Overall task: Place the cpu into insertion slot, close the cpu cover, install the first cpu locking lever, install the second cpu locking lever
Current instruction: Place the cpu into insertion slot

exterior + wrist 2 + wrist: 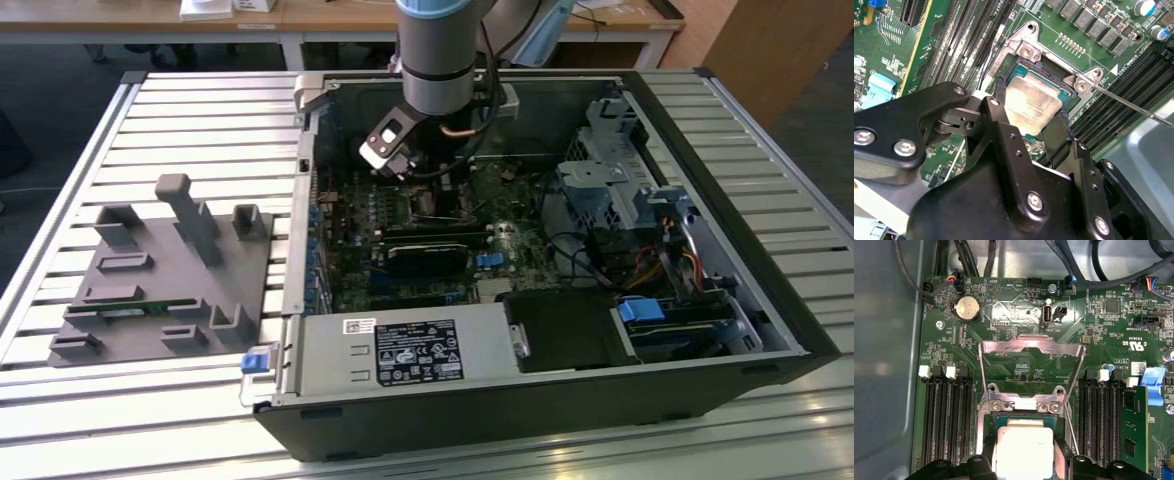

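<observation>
Inside the open computer case [534, 400] on the slatted worktop [160, 100], the cpu cover [1029, 344] stands flipped up off the green board, leaving the insertion slot [1030, 66] uncovered. The hand [1030, 109] is closed on two opposite edges of the cpu [1034, 97], which lies level over the slot; I cannot tell whether it is seated or just above. Done well, I judge, the chip is kept flat and square to the slot's rim, lowered straight without force, and released only once it rests evenly.
</observation>
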Tool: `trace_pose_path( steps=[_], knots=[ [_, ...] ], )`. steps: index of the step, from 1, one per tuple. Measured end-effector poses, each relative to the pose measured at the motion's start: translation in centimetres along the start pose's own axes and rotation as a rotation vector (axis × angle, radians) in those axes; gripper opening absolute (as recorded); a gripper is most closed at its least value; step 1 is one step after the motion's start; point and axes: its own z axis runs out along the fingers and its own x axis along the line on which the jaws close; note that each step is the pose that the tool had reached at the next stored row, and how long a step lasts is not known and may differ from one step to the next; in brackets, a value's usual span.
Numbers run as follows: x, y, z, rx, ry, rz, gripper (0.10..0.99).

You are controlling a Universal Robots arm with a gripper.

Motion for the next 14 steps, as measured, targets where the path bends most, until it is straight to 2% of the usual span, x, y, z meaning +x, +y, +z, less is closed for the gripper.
trace_pose_path(
  steps=[14],
  knots=[
    [0.09,-0.07,0.03,0.000,-0.0001,0.000,0.537]
  ],
)
